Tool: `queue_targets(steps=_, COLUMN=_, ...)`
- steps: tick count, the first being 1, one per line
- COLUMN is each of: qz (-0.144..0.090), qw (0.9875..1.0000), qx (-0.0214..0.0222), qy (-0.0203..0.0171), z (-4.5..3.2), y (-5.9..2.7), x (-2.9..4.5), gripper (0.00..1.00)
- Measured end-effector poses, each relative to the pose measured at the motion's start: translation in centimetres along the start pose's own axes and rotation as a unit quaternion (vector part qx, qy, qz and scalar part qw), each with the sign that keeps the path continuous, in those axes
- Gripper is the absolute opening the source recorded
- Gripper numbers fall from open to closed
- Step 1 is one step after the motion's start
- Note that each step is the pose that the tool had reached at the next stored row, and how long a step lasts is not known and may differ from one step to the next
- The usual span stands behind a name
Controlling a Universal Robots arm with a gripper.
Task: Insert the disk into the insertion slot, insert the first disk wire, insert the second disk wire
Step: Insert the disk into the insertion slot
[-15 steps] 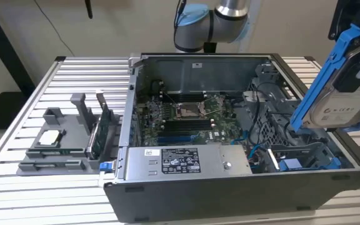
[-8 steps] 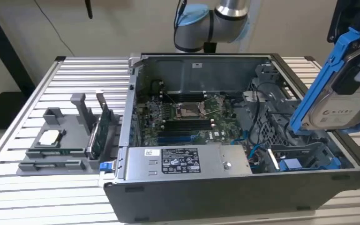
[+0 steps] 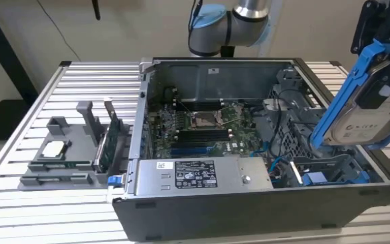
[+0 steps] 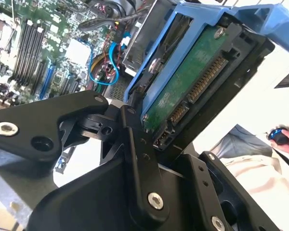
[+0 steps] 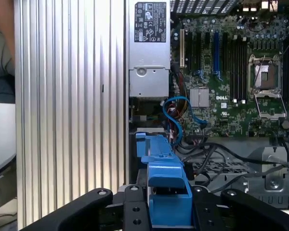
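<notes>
Upper right in the exterior view, your black pincer [image 3: 379, 35] is gripping the tilted, blue-framed silver-grey disk [image 3: 365, 104], so it is risking a snag on the dark grey metal insertion slot [image 3: 336, 163].

Robotics lab, slatted aluminium workbench [image 3: 46, 213], open computer case [image 3: 249, 216], robot arm [image 3: 239, 23]

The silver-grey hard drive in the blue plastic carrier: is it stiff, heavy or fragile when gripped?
The silver-grey rectangular hard drive looks rigid and probably dense for its size. Its blue plastic carrier frame may flex slightly under the black gripper. The bare green circuit board with exposed connector seems fragile.
</notes>
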State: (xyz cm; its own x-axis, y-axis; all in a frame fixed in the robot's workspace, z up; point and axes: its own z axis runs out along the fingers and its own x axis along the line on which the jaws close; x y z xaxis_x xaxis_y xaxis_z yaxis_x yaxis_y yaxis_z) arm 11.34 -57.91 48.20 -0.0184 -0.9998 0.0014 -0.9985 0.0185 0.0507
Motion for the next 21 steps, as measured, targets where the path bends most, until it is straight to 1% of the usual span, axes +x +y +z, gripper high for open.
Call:
queue_targets(steps=8, qz=0.0, qw=1.0, qx=-0.0005, qy=-0.0001, z=1.2, y=-0.29, x=0.0, gripper=0.33)
queue_targets(steps=15, qz=0.0, qw=1.0, qx=-0.0018, qy=-0.0001, z=2.32, y=-0.52, x=-0.01, gripper=0.33)
queue_targets(steps=17, qz=0.0, qw=1.0, qx=-0.0019, qy=-0.0001, z=2.47, y=-0.54, x=-0.01, gripper=0.33)
queue_targets(steps=21, qz=0.0, qw=1.0, qx=-0.002, qy=-0.0001, z=2.49, y=-0.54, x=-0.01, gripper=0.33)
